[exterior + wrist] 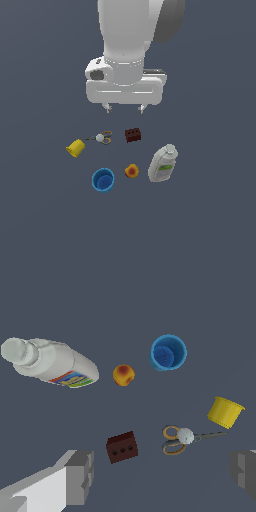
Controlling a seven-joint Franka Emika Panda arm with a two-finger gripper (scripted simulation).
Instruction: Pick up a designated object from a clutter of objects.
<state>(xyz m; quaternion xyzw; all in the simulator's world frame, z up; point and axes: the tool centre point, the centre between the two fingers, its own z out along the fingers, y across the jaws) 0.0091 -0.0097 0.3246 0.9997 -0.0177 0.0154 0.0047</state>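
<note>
The designated object, a small orange-yellow fruit-like ball with red blotches [131, 171], lies on the grey surface between the blue cup [103, 180] and the white labelled bottle [163, 164]. In the wrist view the ball [123, 375] lies between the bottle [50, 362] and the blue cup [168, 352]. My gripper [124, 108] hangs open and empty well above the clutter, over the dark brown studded brick [132, 135]. Its two fingers [80, 476] show wide apart in the wrist view.
A small yellow cup [76, 147] lies on its side at the exterior view's left. A metal ringed item like scissors [102, 138] lies beside it. In the wrist view the brick [122, 446], scissors [182, 437] and yellow cup [225, 411] lie nearest the fingers.
</note>
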